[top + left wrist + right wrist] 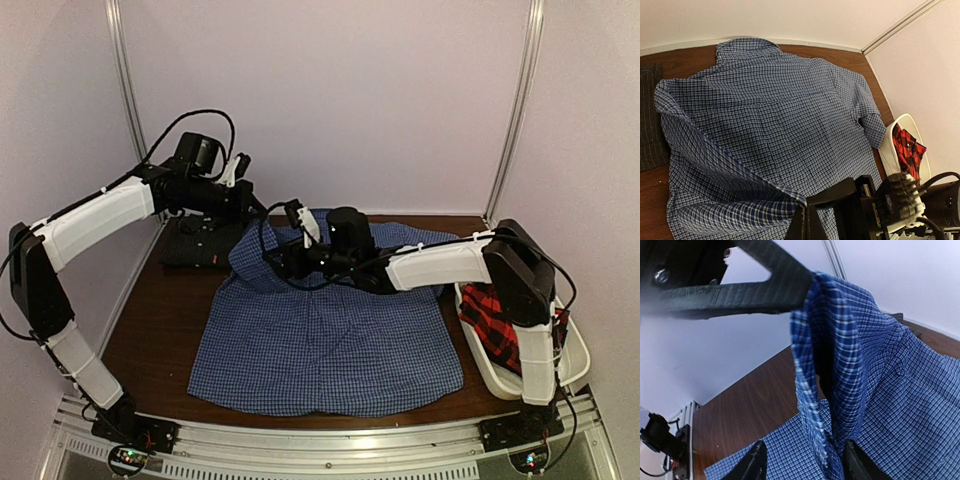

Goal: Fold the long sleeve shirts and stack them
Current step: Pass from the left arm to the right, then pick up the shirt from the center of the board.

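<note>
left arm [95, 222] & right arm [440, 265]: white shells, black joints, loose black cables.

The blue fine-check gingham cloth shirt [330, 340] lay spread across the table, one far-left edge raised, pinched in my left gripper [805, 209]. The dark charcoal shirt [195, 242] lay flat beyond it at far left. The red-and-black plaid shirt [495, 315] sat crumpled in the white plastic tub [575, 365] on my right.

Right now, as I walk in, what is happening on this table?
The left claw is shut on an edge of the blue gingham shirt, holding it up; the rest lies spread on the table. The right claw, open, straddles that hanging fold. The red-and-black plaid shirt lies in the white tub.
</note>
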`<move>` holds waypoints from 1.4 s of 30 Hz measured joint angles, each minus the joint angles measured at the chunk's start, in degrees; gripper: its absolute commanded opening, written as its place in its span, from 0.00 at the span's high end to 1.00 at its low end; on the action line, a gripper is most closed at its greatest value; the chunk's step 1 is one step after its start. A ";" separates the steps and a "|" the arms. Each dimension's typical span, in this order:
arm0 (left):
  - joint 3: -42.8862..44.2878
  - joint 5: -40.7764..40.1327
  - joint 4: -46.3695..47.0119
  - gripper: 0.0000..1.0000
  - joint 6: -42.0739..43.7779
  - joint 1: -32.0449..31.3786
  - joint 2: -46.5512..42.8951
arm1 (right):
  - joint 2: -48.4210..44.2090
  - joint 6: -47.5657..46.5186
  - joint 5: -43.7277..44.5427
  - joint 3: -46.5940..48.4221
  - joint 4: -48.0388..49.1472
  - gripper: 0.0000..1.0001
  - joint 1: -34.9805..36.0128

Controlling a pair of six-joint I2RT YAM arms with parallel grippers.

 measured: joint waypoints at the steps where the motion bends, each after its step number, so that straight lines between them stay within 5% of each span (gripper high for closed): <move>1: 0.02 -0.02 0.13 1.00 -0.22 0.00 0.00 | 0.42 0.09 -0.26 0.46 -0.17 0.65 0.00; 5: 0.00 -0.63 0.72 1.00 -1.16 0.00 0.00 | 1.36 0.28 -1.55 1.88 -2.47 1.00 -0.42; 8: -0.20 -1.31 1.68 0.97 -1.95 0.00 0.00 | 1.36 0.26 -2.29 3.04 -5.01 1.00 -1.01; 15: -4.94 -4.96 5.49 0.59 -5.22 -0.68 -0.15 | 1.36 0.33 -2.71 9.25 -15.28 1.00 -3.96; 18: -9.51 -7.08 5.92 0.52 -6.91 -1.09 -1.70 | 1.33 0.59 -3.26 10.73 -18.82 1.00 -5.97; 32: -44.11 -17.51 2.62 0.56 -20.55 -4.31 -33.18 | 1.33 1.77 -7.26 18.47 -33.16 1.00 -15.04; 42: -54.97 -24.57 -8.04 0.63 -34.49 -14.71 -43.60 | 0.61 0.68 -5.49 18.71 -37.13 1.00 -15.91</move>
